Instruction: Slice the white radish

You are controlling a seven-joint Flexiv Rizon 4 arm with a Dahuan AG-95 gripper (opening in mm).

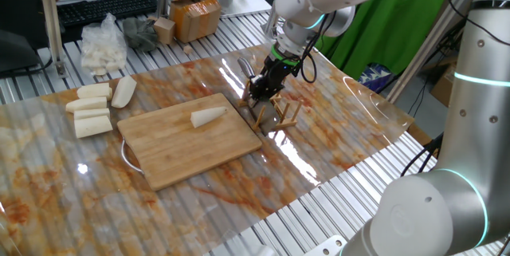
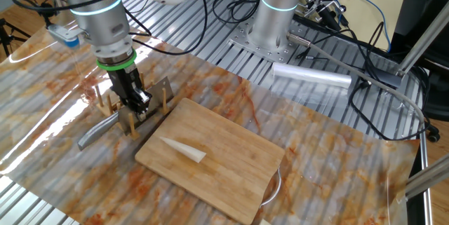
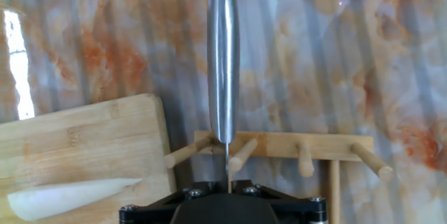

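Note:
A cut piece of white radish (image 1: 208, 117) (image 2: 182, 150) lies on the wooden cutting board (image 1: 175, 148), its pointed end toward the board's edge; in the hand view the white radish (image 3: 70, 197) sits at the lower left. My gripper (image 1: 261, 88) (image 2: 137, 102) is down at the wooden peg rack (image 1: 279, 116) beside the board. In the hand view my gripper (image 3: 228, 182) has its fingers drawn close on the thin back of a steel knife (image 3: 223, 56), whose handle points away from me. The knife stands edge-down between the rack's pegs.
Several blocky cream-white chunks (image 1: 92, 108) lie left of the board, with a clear bag of white pieces (image 1: 103, 45) behind them. A cardboard box (image 1: 195, 17) and a keyboard (image 1: 103, 7) sit at the back. A white roll (image 2: 312, 78) and cables lie near the arm base.

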